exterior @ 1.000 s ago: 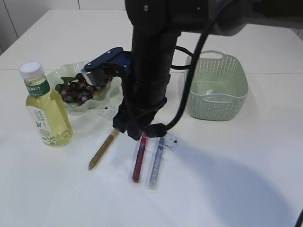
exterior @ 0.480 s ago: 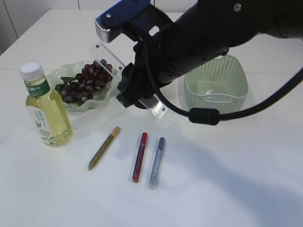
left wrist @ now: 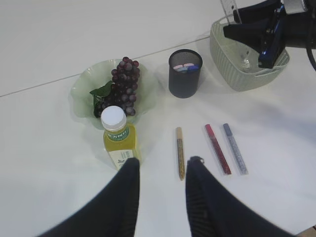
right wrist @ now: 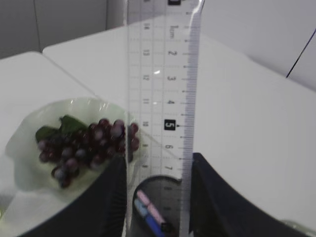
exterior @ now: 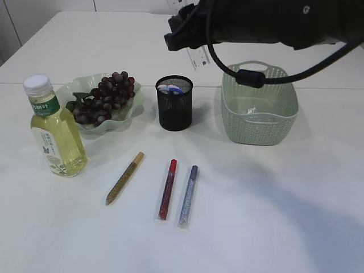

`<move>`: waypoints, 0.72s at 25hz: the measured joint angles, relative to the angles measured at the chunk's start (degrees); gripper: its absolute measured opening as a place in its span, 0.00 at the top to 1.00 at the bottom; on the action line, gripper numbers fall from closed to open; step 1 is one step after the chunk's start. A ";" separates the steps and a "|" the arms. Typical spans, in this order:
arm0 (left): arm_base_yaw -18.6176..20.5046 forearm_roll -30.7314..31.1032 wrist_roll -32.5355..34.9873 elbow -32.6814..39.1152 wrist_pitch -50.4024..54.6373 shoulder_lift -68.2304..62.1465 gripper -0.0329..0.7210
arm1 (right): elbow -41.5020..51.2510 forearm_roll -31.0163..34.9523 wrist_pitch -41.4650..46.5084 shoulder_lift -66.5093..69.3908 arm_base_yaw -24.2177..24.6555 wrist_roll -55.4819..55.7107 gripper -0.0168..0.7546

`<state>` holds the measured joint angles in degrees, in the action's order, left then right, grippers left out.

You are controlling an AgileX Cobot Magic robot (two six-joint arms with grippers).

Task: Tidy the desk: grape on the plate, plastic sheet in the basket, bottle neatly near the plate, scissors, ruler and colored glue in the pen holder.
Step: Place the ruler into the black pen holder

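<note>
My right gripper (right wrist: 158, 170) is shut on a clear ruler (right wrist: 163, 94), held upright by its edges above the black mesh pen holder (exterior: 174, 105). In the exterior view this gripper (exterior: 187, 28) hangs high over the holder, with the ruler (exterior: 197, 57) sticking down. Scissors handles (exterior: 169, 89) show inside the holder. Grapes (exterior: 105, 96) lie on the green plate (exterior: 68, 91). The yellow bottle (exterior: 54, 128) stands upright beside the plate. Gold (exterior: 125, 177), red (exterior: 168, 189) and silver (exterior: 187, 195) glue sticks lie on the table. My left gripper (left wrist: 163, 165) is open and empty, high above the table.
A pale green basket (exterior: 259, 105) stands right of the pen holder; something clear glints inside it (left wrist: 245, 61), but I cannot tell what. The right arm (left wrist: 266, 24) reaches over the basket. The white table runs wide in front of the glue sticks.
The right arm has risen from the table with the ruler and swung up and back, uncovering the pen holder. The ruler now hangs above the holder.
</note>
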<state>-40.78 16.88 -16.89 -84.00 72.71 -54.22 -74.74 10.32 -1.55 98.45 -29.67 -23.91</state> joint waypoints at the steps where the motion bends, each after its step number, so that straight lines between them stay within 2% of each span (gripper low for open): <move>1: 0.00 0.00 0.00 0.00 0.00 0.00 0.64 | 0.00 0.13 -3.01 0.66 0.08 0.00 0.60; 8: 0.00 0.00 0.00 0.00 -0.10 -0.33 0.64 | -3.80 1.53 -17.16 8.65 0.08 0.00 0.60; 18: 0.00 0.00 0.00 0.00 -0.18 -3.70 0.64 | -16.19 6.34 -18.70 22.34 1.21 0.00 0.60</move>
<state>-40.78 16.88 -16.89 -84.00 72.53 -57.92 -90.92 16.66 -20.25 120.79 -28.46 -23.91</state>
